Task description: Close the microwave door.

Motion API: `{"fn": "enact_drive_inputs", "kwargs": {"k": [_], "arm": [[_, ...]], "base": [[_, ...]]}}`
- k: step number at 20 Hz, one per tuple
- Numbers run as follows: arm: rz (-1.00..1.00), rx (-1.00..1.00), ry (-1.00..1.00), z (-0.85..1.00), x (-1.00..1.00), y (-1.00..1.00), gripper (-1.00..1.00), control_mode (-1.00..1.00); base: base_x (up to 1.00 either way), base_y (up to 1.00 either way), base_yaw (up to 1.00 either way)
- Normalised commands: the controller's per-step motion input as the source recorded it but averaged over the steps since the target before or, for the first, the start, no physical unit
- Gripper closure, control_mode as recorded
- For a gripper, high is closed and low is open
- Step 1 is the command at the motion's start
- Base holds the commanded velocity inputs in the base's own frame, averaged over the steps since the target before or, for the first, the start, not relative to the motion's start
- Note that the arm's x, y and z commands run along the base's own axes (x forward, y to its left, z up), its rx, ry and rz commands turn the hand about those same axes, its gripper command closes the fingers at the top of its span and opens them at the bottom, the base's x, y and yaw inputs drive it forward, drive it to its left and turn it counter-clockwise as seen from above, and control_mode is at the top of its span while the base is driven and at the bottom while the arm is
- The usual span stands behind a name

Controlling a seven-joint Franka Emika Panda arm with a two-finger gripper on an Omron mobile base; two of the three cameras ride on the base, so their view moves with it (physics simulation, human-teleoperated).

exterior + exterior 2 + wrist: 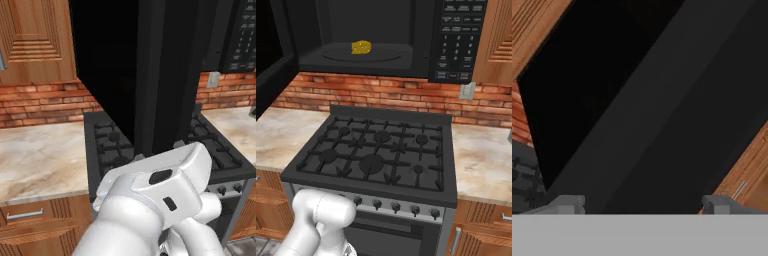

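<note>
The microwave door (107, 65) stands swung open, a big glossy black panel reaching out over the stove toward me. Its thick frame edge (150, 75) faces the left base camera. From the right base camera the door (271, 75) shows at the far left, beside the open cavity. In the hand view the door (587, 90) and its frame edge (662, 125) sit tilted, close ahead. My gripper (643, 204) is open, its fingertips (567, 202) spread wide just short of the door edge, with nothing between them.
A yellow lump of food (361, 47) lies on the turntable inside the cavity. The black button panel (458, 35) is to its right. Below are the gas stove (376, 150), marble counters (40, 155) on both sides, a brick wall and wooden cabinets (32, 35).
</note>
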Motion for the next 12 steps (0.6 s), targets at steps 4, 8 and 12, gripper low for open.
{"fn": "enact_drive_inputs", "kwargs": {"k": [4, 8, 12], "arm": [[-0.07, 0.05, 0.00, 0.00, 0.49, -1.00, -1.00, -1.00], [-0.03, 0.02, 0.00, 0.00, 0.55, -0.92, -1.00, -1.00], [-0.01, 0.00, 0.00, 0.02, 0.59, -0.76, -1.00, -1.00]], "base": [[0.00, 0.00, 0.00], [0.00, 0.00, 0.00], [0.00, 0.00, 0.00]]}}
